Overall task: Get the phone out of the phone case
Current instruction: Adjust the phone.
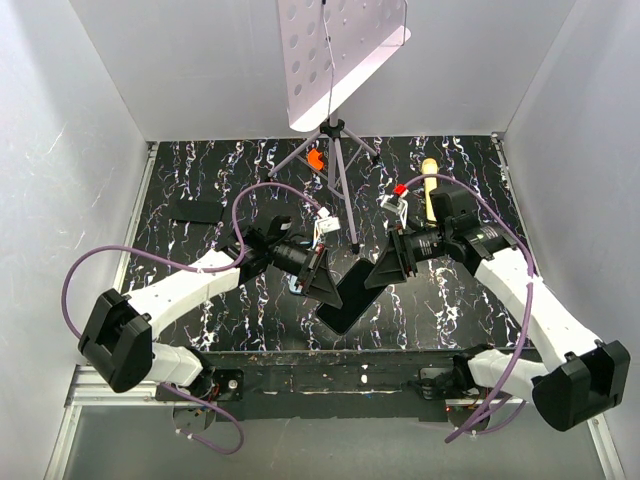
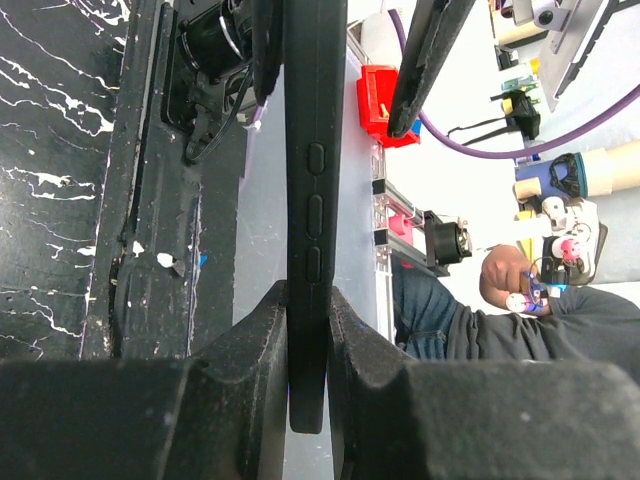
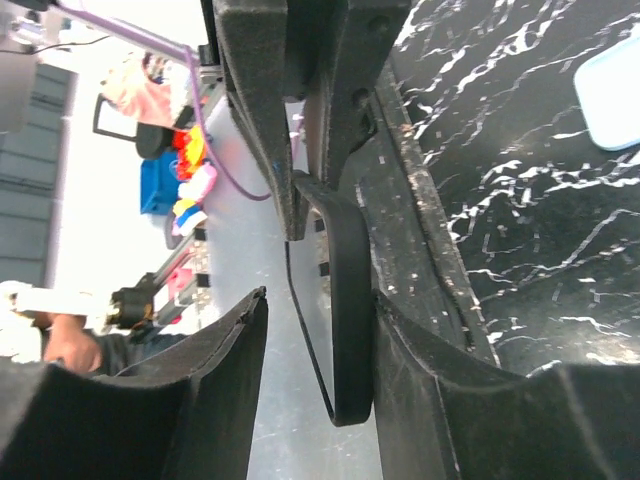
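The phone [image 1: 345,295], a dark slim slab in a black case with side buttons [image 2: 315,215], hangs above the table's front middle between both arms. My left gripper [image 1: 322,282] is shut on its lower end, a pad pressed on each face [image 2: 308,330]. My right gripper [image 1: 385,268] stands open around the opposite end of the phone [image 3: 352,320]. One right finger [image 3: 420,370] touches the phone's back, and the other [image 3: 225,370] stands apart from the glossy screen. A light blue rounded corner of some other item lies flat on the table, apart from the phone.
A tripod [image 1: 335,150] carrying a perforated white board [image 1: 340,60] stands at the back middle. A cream cylinder [image 1: 429,185] lies at the back right and a flat black piece [image 1: 195,210] at the left. White walls enclose the black marbled table [image 1: 250,165].
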Robot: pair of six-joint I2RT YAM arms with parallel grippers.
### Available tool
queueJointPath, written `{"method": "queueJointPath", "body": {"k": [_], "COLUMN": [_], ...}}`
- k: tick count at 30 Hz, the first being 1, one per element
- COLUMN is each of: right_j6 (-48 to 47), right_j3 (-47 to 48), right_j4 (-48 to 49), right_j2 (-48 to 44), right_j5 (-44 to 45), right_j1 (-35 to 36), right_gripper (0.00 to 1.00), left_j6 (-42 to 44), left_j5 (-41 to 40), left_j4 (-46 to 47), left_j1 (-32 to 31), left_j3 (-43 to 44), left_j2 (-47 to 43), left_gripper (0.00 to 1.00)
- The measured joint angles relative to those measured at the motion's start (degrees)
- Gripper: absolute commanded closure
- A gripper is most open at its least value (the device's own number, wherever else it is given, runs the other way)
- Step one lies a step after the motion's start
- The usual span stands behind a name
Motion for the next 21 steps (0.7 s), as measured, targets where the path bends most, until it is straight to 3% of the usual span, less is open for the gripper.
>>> {"method": "queueJointPath", "body": {"k": [7, 12, 21], "right_j6": [1.03, 5.35, 21.90], "right_j3": [-1.03, -4.48, -14.75], "right_j4": [4.07, 11.02, 33.24], "right_j2": [1.22, -0.31, -6.05], "right_j5": [-6.34, -6.97, -5.35], "right_j1": [-0.09, -0.09, -0.13], "right_gripper": [0.51, 0.67, 0.70], "left_j6": [-1.05, -3.98, -8.50], "left_j5": [1.16, 1.16, 1.01], "left_j4": [1.62, 4.90, 10.71], "left_j1": [0.00, -0.04, -0.02], "left_j3": [0.00, -0.02, -0.57], "left_j2": [-0.11, -0.11, -0.11], "left_gripper": [1.00, 1.00, 1.00]}}
